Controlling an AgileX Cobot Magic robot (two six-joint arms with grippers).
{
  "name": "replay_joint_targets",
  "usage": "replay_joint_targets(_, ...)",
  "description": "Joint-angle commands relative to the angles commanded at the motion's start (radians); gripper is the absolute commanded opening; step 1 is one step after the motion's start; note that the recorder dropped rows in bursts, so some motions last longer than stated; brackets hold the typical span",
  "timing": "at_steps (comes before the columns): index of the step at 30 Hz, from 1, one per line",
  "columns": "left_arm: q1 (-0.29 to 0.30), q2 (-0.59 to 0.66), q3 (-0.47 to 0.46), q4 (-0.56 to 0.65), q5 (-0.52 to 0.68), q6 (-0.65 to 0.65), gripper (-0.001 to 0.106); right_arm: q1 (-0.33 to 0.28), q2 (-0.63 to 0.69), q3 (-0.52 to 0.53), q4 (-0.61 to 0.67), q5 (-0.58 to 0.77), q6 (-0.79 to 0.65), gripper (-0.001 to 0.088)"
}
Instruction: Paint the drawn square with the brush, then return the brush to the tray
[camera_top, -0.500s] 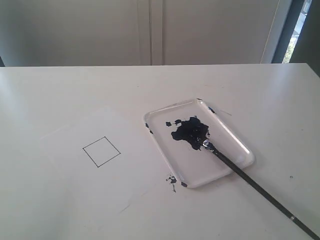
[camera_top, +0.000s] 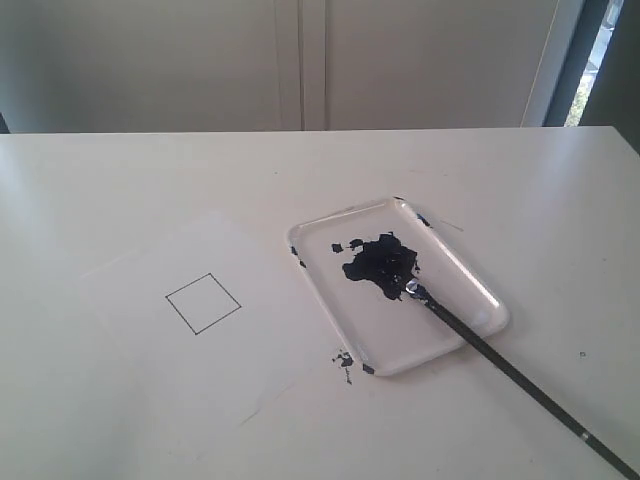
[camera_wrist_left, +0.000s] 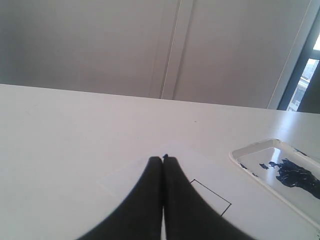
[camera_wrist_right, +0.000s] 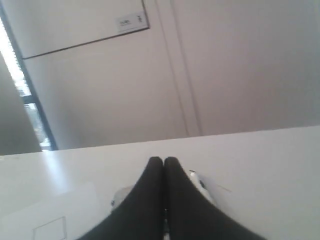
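Observation:
The drawn square (camera_top: 203, 303) is a small tilted pen outline on white paper, unpainted; part of it shows beside my left gripper (camera_wrist_left: 163, 158), which is shut on nothing. The tray (camera_top: 480, 290) lies right of the paper with a blue-black paint puddle (camera_top: 381, 261). The brush (camera_top: 500, 365) rests with its bristle tip at the puddle and its long black handle running over the tray's rim toward the near right table edge. My right gripper (camera_wrist_right: 163, 159) is shut and empty, hiding most of the tray (camera_wrist_right: 199, 181). Neither gripper shows in the exterior view.
The white paper sheet (camera_top: 130, 290) lies flat on the white table. Small paint specks (camera_top: 345, 358) sit beside the tray's near corner. A wall with cabinet panels stands behind the table's far edge.

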Motion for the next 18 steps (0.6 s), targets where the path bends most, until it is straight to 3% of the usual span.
replay_joint_targets(4, 0.0, 0.0, 0.0, 0.0, 0.0, 0.0, 0.0, 0.0, 0.0, 0.0, 0.033, -0.26, -0.003, 0.0)
replay_joint_targets(10, 0.0, 0.0, 0.0, 0.0, 0.0, 0.0, 0.0, 0.0, 0.04, -0.045, 0.098, -0.086, 0.004, 0.0)
replay_joint_targets(15, 0.0, 0.0, 0.0, 0.0, 0.0, 0.0, 0.0, -0.001, 0.398, -0.224, 0.08, -0.049, -0.029, 0.0)
replay_joint_targets(18, 0.0, 0.0, 0.0, 0.0, 0.0, 0.0, 0.0, -0.001, 0.582, -0.276, 0.034, -0.083, -0.029, 0.0)
